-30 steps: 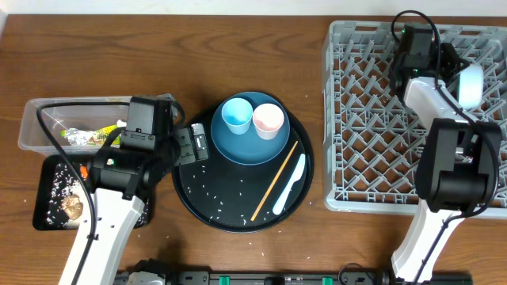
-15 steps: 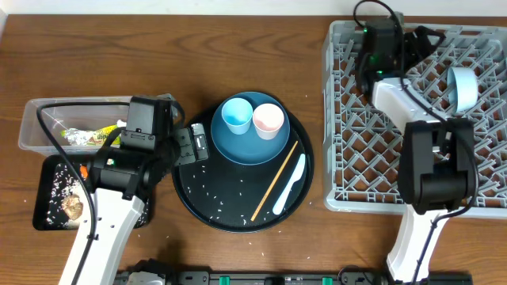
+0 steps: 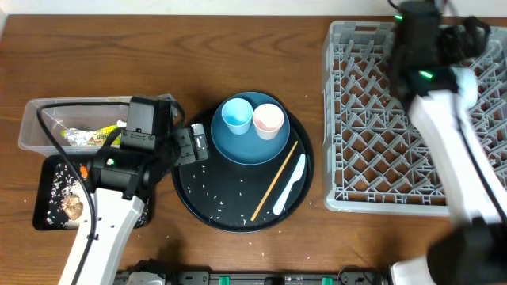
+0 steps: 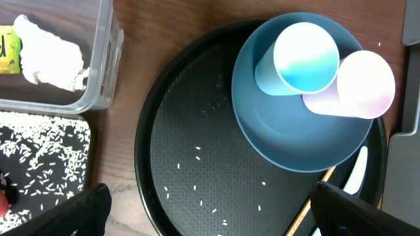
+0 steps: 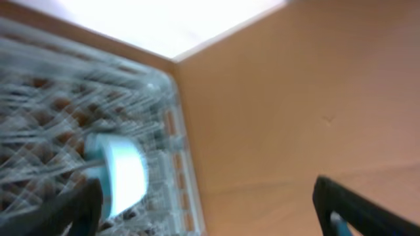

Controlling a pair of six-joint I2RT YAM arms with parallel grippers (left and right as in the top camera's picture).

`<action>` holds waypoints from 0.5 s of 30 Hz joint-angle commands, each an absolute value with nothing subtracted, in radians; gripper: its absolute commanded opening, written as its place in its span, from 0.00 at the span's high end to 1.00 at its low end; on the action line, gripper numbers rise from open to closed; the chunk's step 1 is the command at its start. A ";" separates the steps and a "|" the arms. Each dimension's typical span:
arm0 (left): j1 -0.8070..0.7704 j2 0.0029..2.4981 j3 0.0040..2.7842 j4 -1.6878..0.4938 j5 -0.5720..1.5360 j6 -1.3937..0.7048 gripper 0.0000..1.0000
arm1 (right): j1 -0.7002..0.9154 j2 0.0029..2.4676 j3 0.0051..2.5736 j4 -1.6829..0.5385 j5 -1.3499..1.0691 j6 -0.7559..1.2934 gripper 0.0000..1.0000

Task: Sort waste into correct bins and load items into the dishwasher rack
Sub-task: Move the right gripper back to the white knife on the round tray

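Though the right wrist view was smeared, the right gripper (image 5: 207,200) showed its fingers wide apart, nothing between them. Just beyond, the white bowl (image 5: 123,180), faintly bluish, lay tipped on its side inside the grey dishwasher rack (image 5: 59,111), near its corner wall. Past the rack ran bare brown table (image 5: 275,98), then bright white. The overhead and left wrist views showed the left gripper (image 3: 194,145), also spread open, at the round black tray's (image 3: 230,214) edge near the dark-blue plate (image 3: 245,146).
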State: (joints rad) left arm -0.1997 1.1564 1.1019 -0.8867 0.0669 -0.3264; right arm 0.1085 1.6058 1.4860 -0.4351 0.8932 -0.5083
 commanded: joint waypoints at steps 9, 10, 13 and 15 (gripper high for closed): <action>-0.197 1.156 1.111 -0.889 0.051 -0.335 0.02 | 0.191 1.356 1.483 -0.956 -0.166 0.318 0.50; -0.197 1.156 1.111 -0.889 0.051 -0.335 0.02 | 0.232 1.362 1.477 -0.990 -0.166 0.340 0.50; -0.197 1.156 1.111 -0.889 0.052 -0.335 0.02 | 0.351 1.384 1.451 -1.041 -0.158 0.395 0.51; -0.197 1.156 1.111 -0.889 0.052 -0.335 0.02 | 0.425 1.400 1.420 -1.035 -0.137 0.452 0.52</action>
State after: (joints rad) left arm -0.1997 1.1564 1.1019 -0.8879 0.0673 -0.3260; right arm 0.3466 1.3766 1.4574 -1.0313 -0.0799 0.3035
